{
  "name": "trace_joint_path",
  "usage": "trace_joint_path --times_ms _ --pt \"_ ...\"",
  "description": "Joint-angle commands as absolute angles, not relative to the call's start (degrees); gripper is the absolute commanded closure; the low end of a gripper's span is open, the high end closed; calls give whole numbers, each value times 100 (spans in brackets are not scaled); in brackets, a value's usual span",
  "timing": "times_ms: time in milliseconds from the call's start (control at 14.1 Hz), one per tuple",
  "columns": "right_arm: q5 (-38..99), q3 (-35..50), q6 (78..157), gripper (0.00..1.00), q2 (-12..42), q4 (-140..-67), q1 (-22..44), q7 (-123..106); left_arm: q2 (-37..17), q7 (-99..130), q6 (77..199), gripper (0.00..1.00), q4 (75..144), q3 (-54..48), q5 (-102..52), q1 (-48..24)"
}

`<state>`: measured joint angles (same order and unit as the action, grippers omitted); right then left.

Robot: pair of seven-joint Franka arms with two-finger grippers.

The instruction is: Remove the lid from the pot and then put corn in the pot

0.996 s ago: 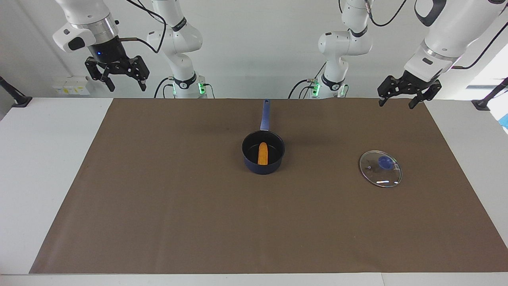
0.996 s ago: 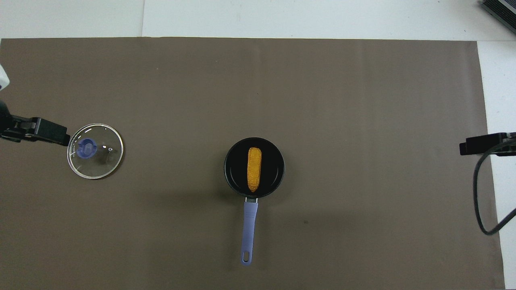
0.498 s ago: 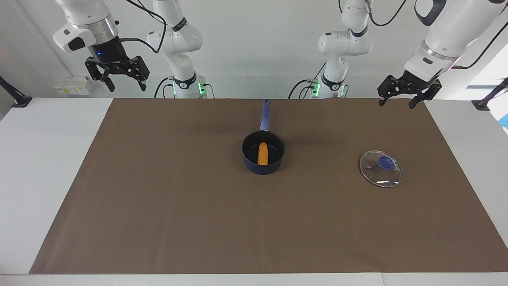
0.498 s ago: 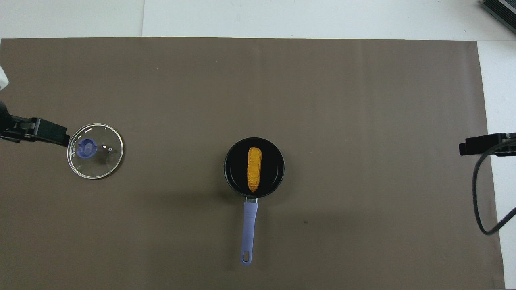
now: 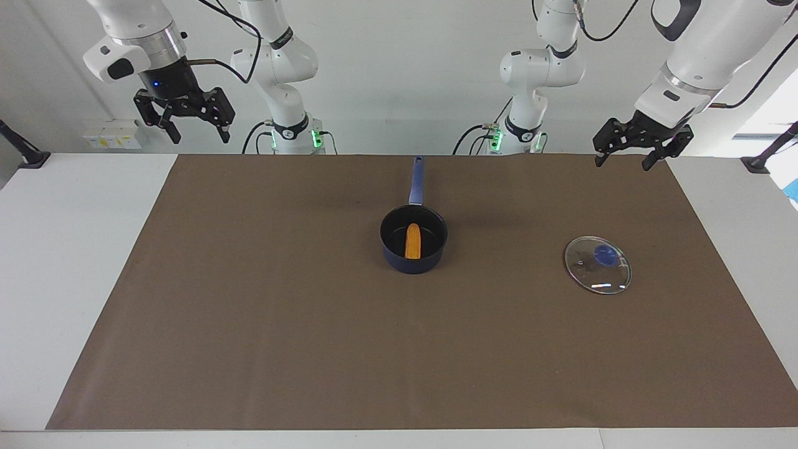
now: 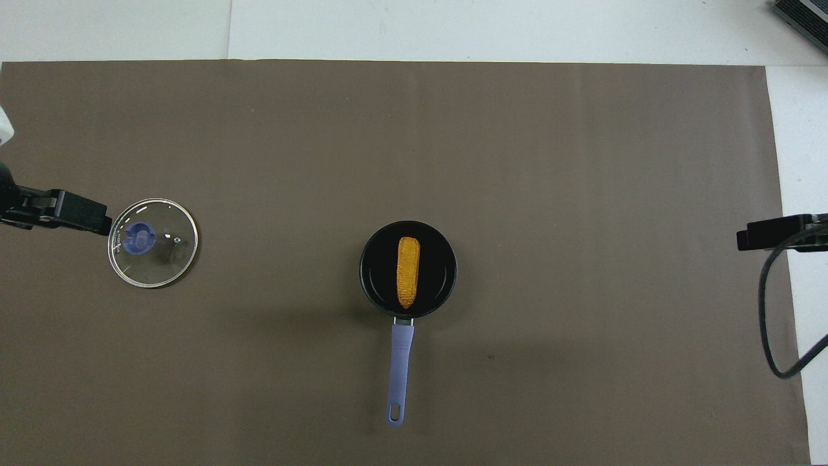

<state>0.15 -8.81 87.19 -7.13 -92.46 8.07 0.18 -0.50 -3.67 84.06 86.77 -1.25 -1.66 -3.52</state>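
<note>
While both pincers hang open and empty, the corn lies in the uncovered pot.

A brown mat covers most of the white table, filling the middle of the facing view and leaving white strips at both side edges. In that view, a pale socket box sits against the wall at the upper left. In the overhead view, the corner of a dark slatted device shows at the upper right.
</note>
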Motion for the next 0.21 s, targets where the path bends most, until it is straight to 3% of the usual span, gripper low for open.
trace_joint_path --times_ms 0,142 --pt "-79 -844 8640 0 -852 -9369 747 -114 132 -413 8429 0 8877 -79 -211 -387" --pt "-88 -844 8666 0 -853 -9378 747 -123 158 -404 8429 0 8921 -79 -211 -387"
